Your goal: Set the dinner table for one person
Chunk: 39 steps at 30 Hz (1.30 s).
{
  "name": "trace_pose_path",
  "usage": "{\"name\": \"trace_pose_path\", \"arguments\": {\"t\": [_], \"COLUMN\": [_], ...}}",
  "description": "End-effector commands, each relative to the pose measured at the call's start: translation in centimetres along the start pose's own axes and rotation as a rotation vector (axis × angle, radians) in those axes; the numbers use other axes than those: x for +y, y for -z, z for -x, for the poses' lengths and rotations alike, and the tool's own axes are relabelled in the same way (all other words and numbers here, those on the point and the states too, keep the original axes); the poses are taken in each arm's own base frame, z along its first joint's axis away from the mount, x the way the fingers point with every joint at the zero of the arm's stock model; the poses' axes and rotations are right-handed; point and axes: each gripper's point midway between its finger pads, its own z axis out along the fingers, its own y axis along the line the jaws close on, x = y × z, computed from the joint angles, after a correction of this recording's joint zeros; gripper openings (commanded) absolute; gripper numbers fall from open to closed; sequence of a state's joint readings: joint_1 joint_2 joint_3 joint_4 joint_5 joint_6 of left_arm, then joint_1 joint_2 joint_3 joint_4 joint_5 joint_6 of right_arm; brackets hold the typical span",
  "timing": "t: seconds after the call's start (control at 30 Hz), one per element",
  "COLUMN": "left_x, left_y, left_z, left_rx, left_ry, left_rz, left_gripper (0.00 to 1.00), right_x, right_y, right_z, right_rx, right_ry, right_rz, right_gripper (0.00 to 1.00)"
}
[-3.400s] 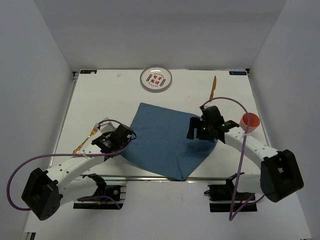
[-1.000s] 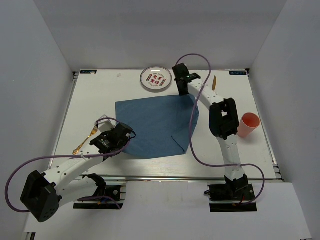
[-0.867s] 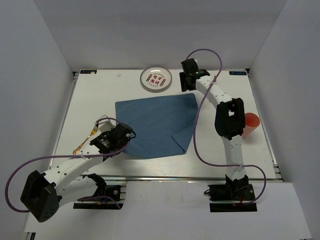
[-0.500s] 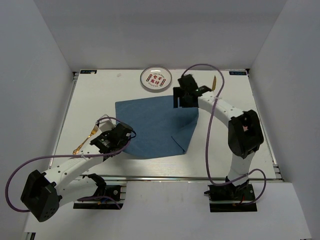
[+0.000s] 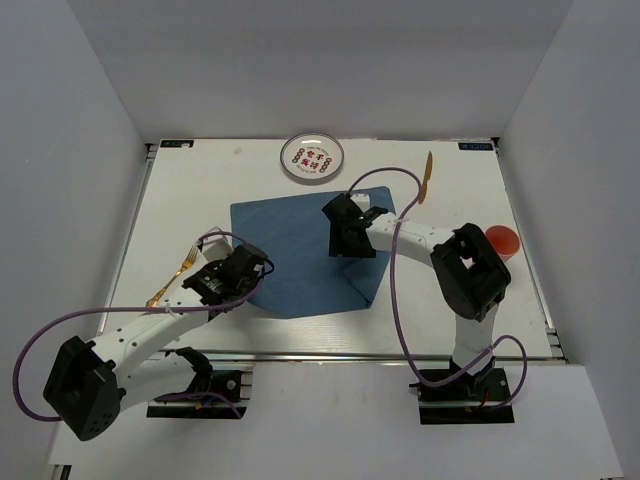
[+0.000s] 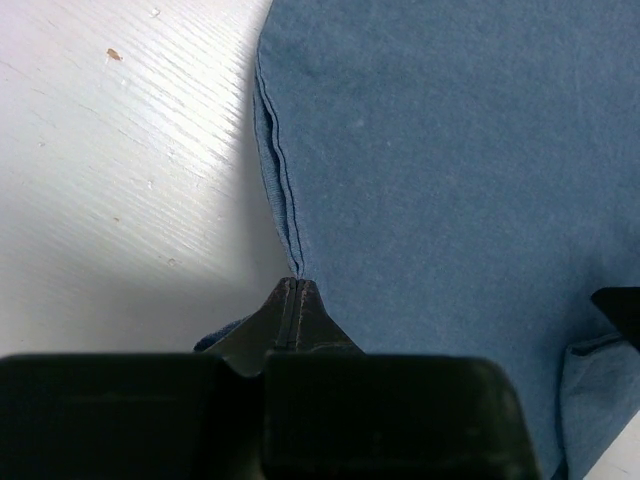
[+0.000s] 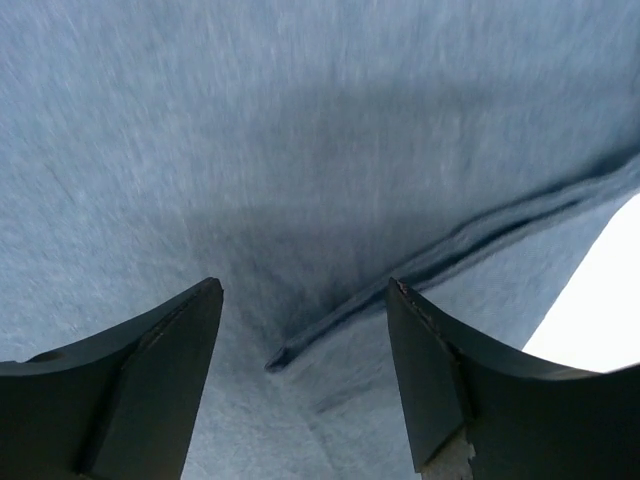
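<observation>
Filling the top view's middle, one white dinner table (image 5: 200, 190) bears one blue cloth placemat (image 5: 290, 240) at centre, one patterned plate (image 5: 312, 157) upper centre, one gold knife (image 5: 428, 178) upper right, one gold fork (image 5: 172, 282) left, one red cup (image 5: 501, 240) right. The left gripper (image 6: 297, 290) pinches the placemat's lower-left edge; the right gripper (image 7: 305, 300) hangs spread wide above its fold.

White arms (image 5: 140, 335); black joints (image 5: 470, 272); purple cables (image 5: 396, 310).

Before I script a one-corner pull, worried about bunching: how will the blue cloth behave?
Probably floppy: the blue cloth has a corner folded over itself near the open right gripper. Likely thin and light: its hem puckers where the left gripper pinches it, so expect wrinkling.
</observation>
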<state>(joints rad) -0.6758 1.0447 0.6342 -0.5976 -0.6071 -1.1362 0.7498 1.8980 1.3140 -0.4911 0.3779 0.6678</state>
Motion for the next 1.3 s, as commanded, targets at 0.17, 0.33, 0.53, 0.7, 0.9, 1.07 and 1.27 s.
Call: {"name": "trace_pose_path", "arguments": {"t": [0.17, 0.33, 0.53, 0.7, 0.9, 1.07, 1.27], "left_x": [-0.3, -0.3, -0.4, -0.5, -0.5, -0.5, -0.3], "left_y": [0.0, 0.0, 0.2, 0.2, 0.2, 0.1, 0.2], "left_z": [0.0, 0.0, 0.1, 0.0, 0.0, 0.0, 0.7], "left_rx": [0.003, 0.003, 0.003, 0.008, 0.006, 0.007, -0.020], "left_ry": [0.001, -0.003, 0.001, 0.001, 0.000, 0.005, 0.002], "left_rz": [-0.020, -0.022, -0.031, -0.038, -0.034, -0.030, -0.014], "left_gripper": [0.00, 0.00, 0.00, 0.00, 0.00, 0.00, 0.00], "right_x": [-0.1, -0.8, -1.9, -2.5, -4.2, -9.0, -14.8], "right_y": [1.0, 2.0, 1.6, 2.2, 3.8, 4.8, 7.2], "right_z": [-1.7, -2.0, -3.5, -3.6, -3.2, -4.5, -7.1], "right_rx": [-0.037, -0.061, -0.030, -0.048, -0.087, -0.101, -0.134], "right_ry": [-0.053, -0.043, -0.015, -0.025, -0.055, -0.102, -0.212], "right_rz": [-0.086, -0.114, -0.156, -0.169, -0.191, -0.283, -0.309], "right_gripper": [0.66, 0.61, 0.50, 0.11, 0.00, 0.00, 0.00]}}
